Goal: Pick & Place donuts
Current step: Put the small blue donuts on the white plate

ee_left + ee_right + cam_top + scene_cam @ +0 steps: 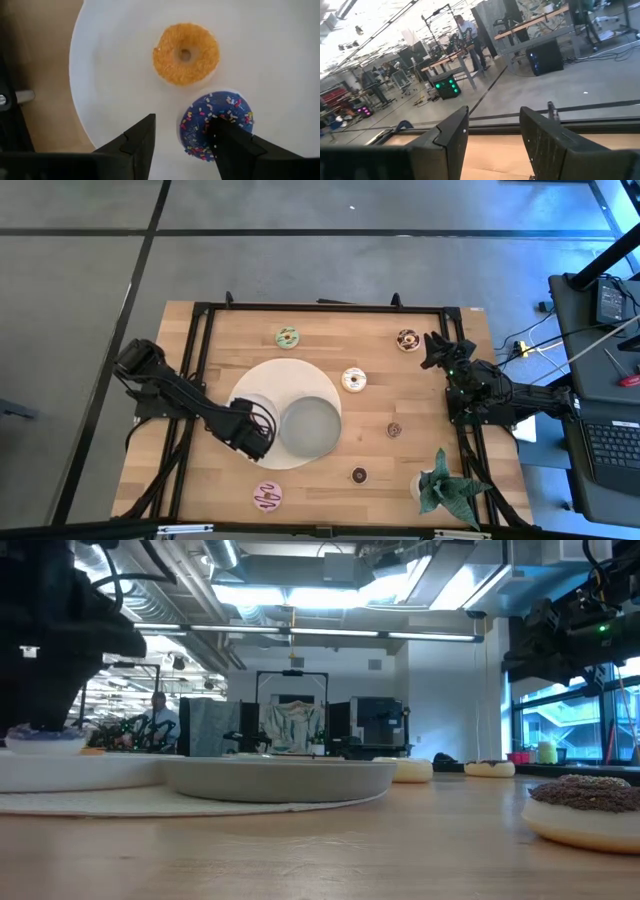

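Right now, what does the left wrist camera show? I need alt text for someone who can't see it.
The left hand, fingers open, hovers over a white plate holding two donuts: an orange one and a blue sprinkled one, partly behind one finger. Wooden table shows beside the plate.

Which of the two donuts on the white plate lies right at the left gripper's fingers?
The blue sprinkled donut lies at the open left gripper; one finger overlaps it. The orange donut lies farther off on the white plate.

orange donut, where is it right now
In the left wrist view the orange donut lies on the white plate, close to the blue sprinkled donut, just ahead of the open left gripper.
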Action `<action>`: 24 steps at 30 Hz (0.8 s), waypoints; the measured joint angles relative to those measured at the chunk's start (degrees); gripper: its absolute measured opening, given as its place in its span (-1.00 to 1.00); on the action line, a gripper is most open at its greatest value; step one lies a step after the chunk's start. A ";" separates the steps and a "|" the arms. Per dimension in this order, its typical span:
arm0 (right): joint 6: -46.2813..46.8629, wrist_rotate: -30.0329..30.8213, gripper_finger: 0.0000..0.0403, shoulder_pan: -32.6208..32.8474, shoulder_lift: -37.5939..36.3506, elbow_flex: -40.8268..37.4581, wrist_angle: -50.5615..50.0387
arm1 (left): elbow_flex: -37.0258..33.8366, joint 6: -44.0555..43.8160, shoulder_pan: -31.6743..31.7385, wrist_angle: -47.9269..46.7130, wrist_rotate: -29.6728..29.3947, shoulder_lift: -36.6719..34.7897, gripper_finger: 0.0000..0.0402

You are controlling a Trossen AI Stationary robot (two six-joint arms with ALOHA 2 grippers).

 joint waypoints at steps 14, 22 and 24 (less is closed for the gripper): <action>1.62 -3.68 -0.12 -0.01 -0.02 0.00 3.12 | -3.74 -0.21 1.11 4.45 -0.90 0.20 -0.17; -13.12 -39.85 -0.12 0.17 1.21 0.58 12.13 | -3.74 -0.15 1.11 7.54 -0.65 0.17 -0.15; -13.36 -39.15 -0.12 0.14 3.13 2.72 11.96 | -3.74 -0.11 1.11 8.89 -0.17 0.15 -0.16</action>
